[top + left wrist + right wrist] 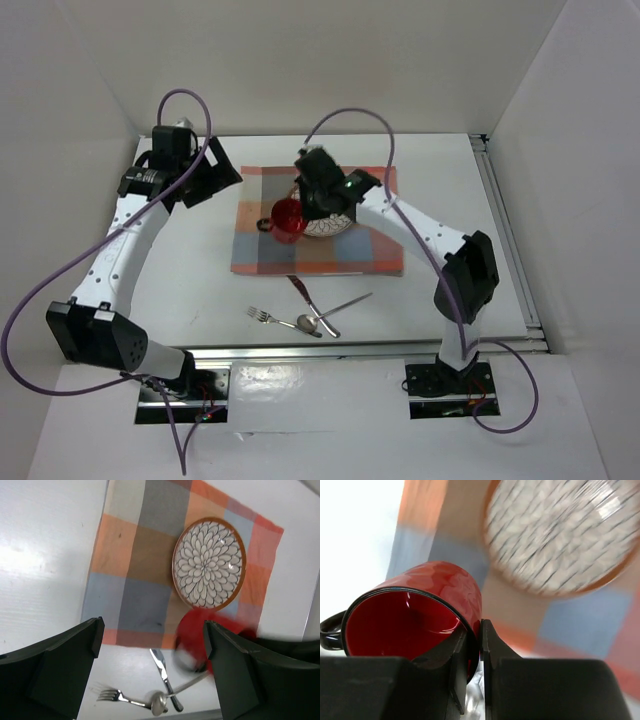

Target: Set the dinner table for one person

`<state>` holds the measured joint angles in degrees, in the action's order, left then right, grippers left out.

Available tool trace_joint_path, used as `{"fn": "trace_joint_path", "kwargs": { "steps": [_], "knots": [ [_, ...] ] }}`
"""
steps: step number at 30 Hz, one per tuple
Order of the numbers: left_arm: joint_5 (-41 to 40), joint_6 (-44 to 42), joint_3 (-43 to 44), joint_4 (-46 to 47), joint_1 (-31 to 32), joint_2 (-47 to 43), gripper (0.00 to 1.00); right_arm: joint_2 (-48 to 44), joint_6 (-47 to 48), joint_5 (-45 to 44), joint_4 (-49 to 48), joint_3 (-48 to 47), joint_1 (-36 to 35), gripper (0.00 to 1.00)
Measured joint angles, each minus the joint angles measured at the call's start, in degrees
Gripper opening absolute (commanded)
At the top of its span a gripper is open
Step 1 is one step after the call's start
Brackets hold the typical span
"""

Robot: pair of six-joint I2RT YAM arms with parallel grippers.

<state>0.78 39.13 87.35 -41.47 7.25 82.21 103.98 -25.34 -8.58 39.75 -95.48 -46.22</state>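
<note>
The white dinner table [180,270] carries an orange-and-blue checked mat [270,255]. A flower-patterned plate [338,226] lies on the mat, partly under my right arm. My right gripper [305,205] is shut on the rim of a red mug [288,218] and holds it over the mat, left of the plate. In the right wrist view one finger is inside the mug [415,615] and one outside, and the gripper [472,635] pinches its wall. My left gripper [205,180] is open and empty, raised over the table left of the mat; its wrist view [152,632] looks down on the plate [209,562].
A knife [315,308], a fork [262,316] and a spoon [308,323] lie crossed on the table in front of the mat. They also show in the left wrist view: knife [165,677], fork [112,696], spoon [160,704]. White walls enclose the table.
</note>
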Motion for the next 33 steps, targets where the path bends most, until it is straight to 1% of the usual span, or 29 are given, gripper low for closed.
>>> {"fn": "trace_joint_path", "kwargs": {
  "steps": [1, 4, 8, 11, 14, 16, 20, 27, 30, 33],
  "knots": [
    [0.2, 0.02, -1.14, 0.11, 0.2, -0.7, 0.97, 1.25, 0.33, -0.39, 0.66, -3.1, 2.64, 0.0],
    [0.74, 0.46, -6.21, 0.52, 1.27, -3.5, 0.97, 5.64, 1.29, -2.21, 1.62, -11.43, 10.78, 0.0],
    [1.6, 2.99, -15.63, 0.83, 4.85, -7.08, 0.96, 14.01, 2.21, -4.63, 2.97, -20.9, 21.4, 0.0],
    [2.08, 5.49, -22.71, 0.55, 7.74, -8.61, 0.96, 20.7, 2.54, -4.87, 5.05, -27.28, 27.19, 0.0],
    [2.29, 8.46, -27.1, 0.0, 10.21, -8.83, 0.96, 26.34, 2.49, -4.31, 6.67, -32.17, 30.93, 0.0],
    [2.21, 10.91, -28.81, -0.52, 11.8, -9.03, 0.96, 29.2, 2.51, -3.89, 7.54, -34.71, 32.5, 0.0],
    [1.38, 14.95, -29.75, -1.44, 14.95, -9.22, 0.96, 32.02, 2.49, -3.19, 8.31, -36.2, 34.25, 0.0],
    [0.24, 18.53, -29.75, -2.38, 19.93, -6.97, 0.96, 33.22, 2.49, -2.6, 8.92, -36.17, 35.17, 0.0],
    [-0.39, 19.61, -29.75, -2.89, 21.11, -5.84, 0.99, 33.33, 2.49, -2.82, 8.87, -35.89, 35.26, 0.0],
    [-0.74, 19.96, -29.73, -3.56, 21.57, -5.79, 0.99, 33.59, 2.49, -3.74, 8.68, -35.43, 35.3, 0.0]
  ]
}}
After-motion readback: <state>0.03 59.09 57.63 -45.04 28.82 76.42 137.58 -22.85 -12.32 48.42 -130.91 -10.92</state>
